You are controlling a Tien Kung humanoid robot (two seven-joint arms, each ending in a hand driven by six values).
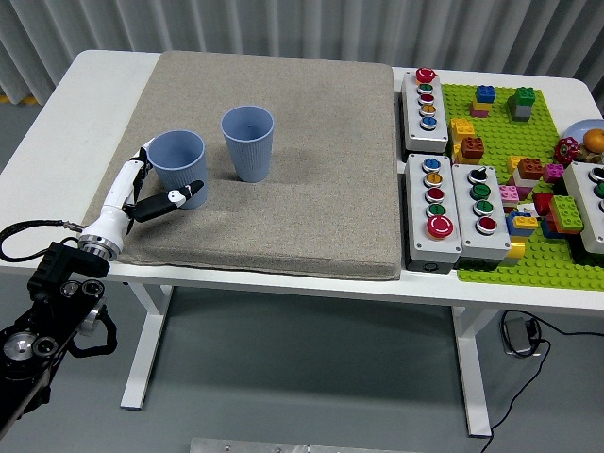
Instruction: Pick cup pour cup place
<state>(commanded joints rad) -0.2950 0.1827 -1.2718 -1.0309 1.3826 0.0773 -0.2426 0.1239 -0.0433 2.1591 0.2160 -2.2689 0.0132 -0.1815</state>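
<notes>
From the head view, your left hand [156, 187] brackets the near cup [177, 168] on the mat [311, 179], fingers spread, nothing gripped (thumb in front). The cup stands upright between them; the second cup [248, 142] is just right.

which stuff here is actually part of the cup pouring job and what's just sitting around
Part of the job:
left cup, with the left hand around it
right cup
grey mat under both cups

Just lying about:
button boxes
green brick plate with toy bricks
</notes>
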